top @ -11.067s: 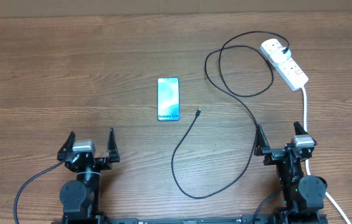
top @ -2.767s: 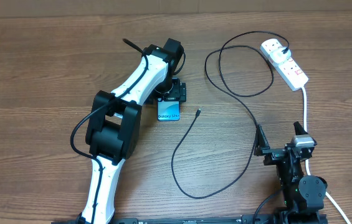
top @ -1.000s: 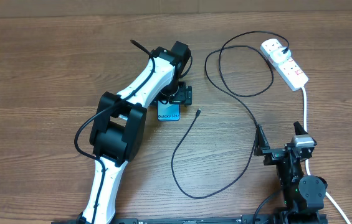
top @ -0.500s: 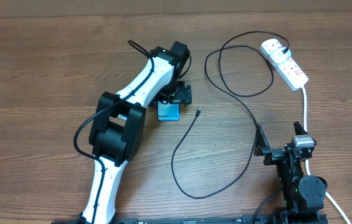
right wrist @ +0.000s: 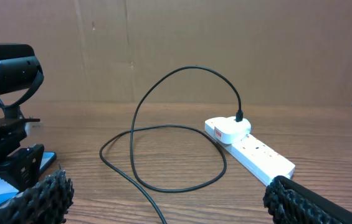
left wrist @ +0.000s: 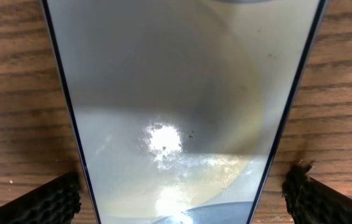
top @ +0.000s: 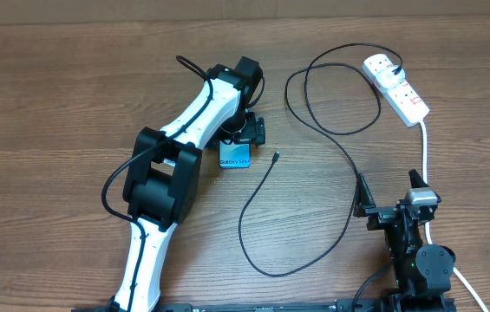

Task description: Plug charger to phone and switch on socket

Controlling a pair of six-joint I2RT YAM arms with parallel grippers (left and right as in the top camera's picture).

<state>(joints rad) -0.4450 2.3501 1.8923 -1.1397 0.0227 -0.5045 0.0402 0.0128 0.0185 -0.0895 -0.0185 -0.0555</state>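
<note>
The phone (top: 235, 159) lies flat on the wood table, its blue screen showing below my left gripper (top: 243, 136). In the left wrist view the phone (left wrist: 176, 93) fills the frame, and the left gripper (left wrist: 179, 205) stands open astride it, with wood showing between each finger and the phone's edge. The charger's black cable (top: 314, 117) loops from its white plug (top: 382, 66) in the socket (top: 405, 95) to the small tip (top: 277, 157), right of the phone. My right gripper (top: 389, 195) rests open and empty at the front right. In the right wrist view I see the right gripper (right wrist: 169, 205), the socket (right wrist: 253, 154) and the plug (right wrist: 227, 129).
The socket's thick white cord (top: 425, 152) runs down past the right arm's base. The cable's lower loop (top: 258, 251) lies in the middle front of the table. A cardboard wall (right wrist: 225, 43) stands behind the table.
The left gripper has moved across and down to the phone; it stays open. The right arm, cable and socket have not moved.
</note>
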